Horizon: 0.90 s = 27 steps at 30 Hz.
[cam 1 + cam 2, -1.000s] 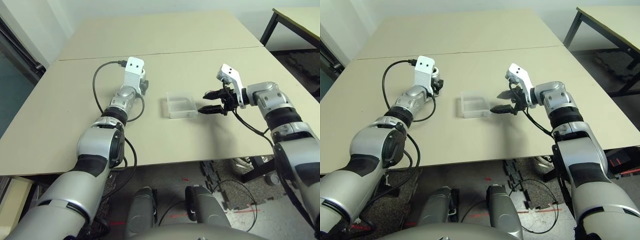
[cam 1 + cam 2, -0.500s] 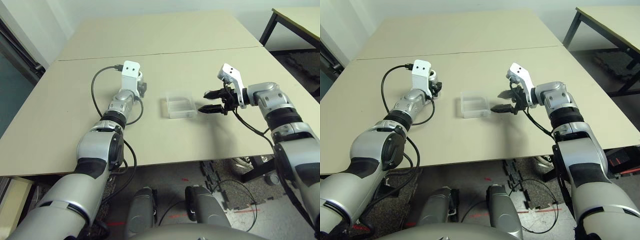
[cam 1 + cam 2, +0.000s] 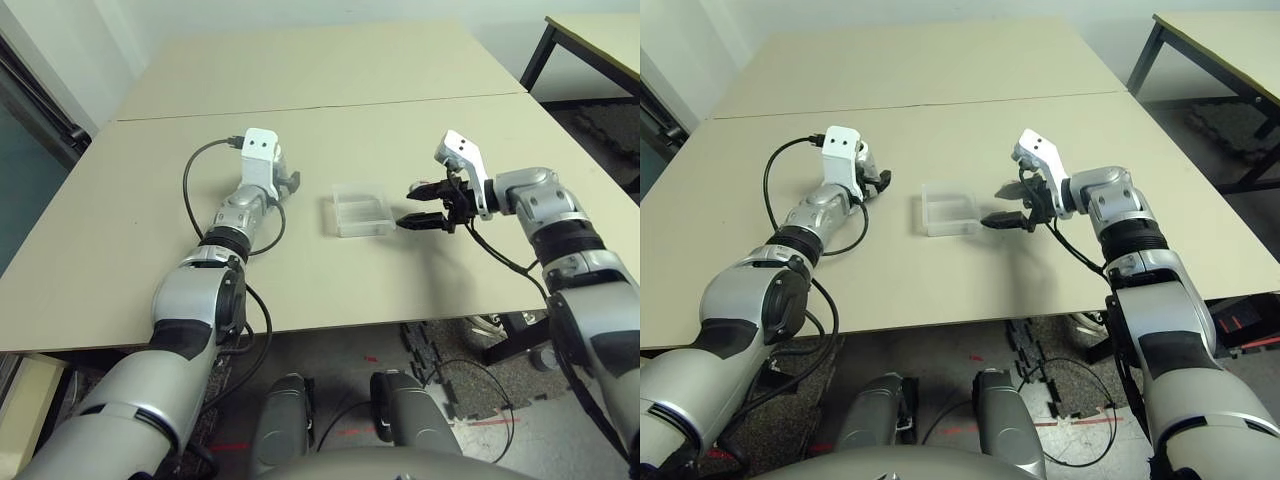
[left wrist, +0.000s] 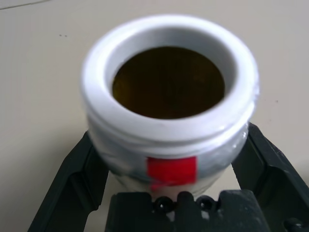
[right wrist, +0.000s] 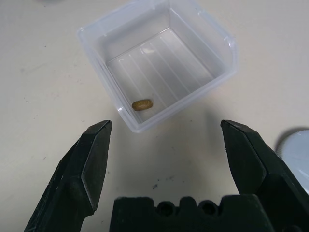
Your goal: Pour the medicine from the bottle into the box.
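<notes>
Bottle [image 4: 169, 116] sits clamped in left claw [image 4: 169, 159]; box [image 5: 157, 63] lies just beyond wide-open right claw [image 5: 169, 145].

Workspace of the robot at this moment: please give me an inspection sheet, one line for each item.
Surface: beige table, with a seam running across it behind the arms.
Bottle: open bottle with a red stripe, held between the fingers of the left gripper, to the robot's left of the box.
Box: clear box flat on the table between the arms, one small brown pill inside.
Clutter: a white round cap near the box.
Grippers: right gripper open, empty, pointing at the box without touching it.
Cables: black cable looping by the left wrist; another under the right forearm.
Surroundings: second table at far right; floor with mats below.
</notes>
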Available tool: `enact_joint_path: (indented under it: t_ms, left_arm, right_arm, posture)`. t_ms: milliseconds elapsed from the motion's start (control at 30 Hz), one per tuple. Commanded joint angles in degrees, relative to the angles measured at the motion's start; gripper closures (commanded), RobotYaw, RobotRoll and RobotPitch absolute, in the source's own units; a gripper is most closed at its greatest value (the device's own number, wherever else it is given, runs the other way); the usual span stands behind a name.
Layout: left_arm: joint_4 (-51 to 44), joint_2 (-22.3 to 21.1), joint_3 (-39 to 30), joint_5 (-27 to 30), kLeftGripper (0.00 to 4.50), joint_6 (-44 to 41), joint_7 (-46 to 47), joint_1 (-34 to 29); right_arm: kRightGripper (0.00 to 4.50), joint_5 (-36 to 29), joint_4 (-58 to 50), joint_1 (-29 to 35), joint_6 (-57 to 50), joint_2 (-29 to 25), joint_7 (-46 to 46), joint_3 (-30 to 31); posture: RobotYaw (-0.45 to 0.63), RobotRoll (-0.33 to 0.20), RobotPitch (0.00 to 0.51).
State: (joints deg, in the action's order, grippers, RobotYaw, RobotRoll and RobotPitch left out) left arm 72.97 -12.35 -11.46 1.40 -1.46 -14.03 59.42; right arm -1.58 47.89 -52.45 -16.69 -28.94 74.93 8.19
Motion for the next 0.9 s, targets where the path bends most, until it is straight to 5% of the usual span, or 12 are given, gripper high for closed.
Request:
enact_joint_path:
  t_ms: [33,300,633,900]
  left_arm:
    - [-2.36,-1.04,-0.43,1.47,0.04,-1.36,-2.14,-2.4]
    - [-17.84,-2.48,0.53,4.0,0.04,-10.51,-7.71,-10.75]
    - [-56.54,-4.57,-2.12,10.87,0.04,-34.62,-5.36,-27.64]
    - [-68.01,-6.38,-4.29,14.63,0.04,-42.76,-4.15,-31.13]
  right_arm:
    - [0.0,-0.95,-1.47,0.72,-0.58,-0.6,-0.17,-0.72]
    - [0.0,-1.3,-2.38,1.19,-0.77,-1.37,0.25,-0.49]
    - [0.0,-2.25,-2.65,1.55,-0.9,-2.1,-1.24,-1.51]
    - [0.0,-4.02,-6.69,3.77,-2.79,-3.07,-4.44,-3.96]
  posture:
    - [0.06,0.0,0.079]
    - [0.07,0.0,0.105]
    - [0.11,0.0,0.126]
    - [0.13,0.0,0.16]
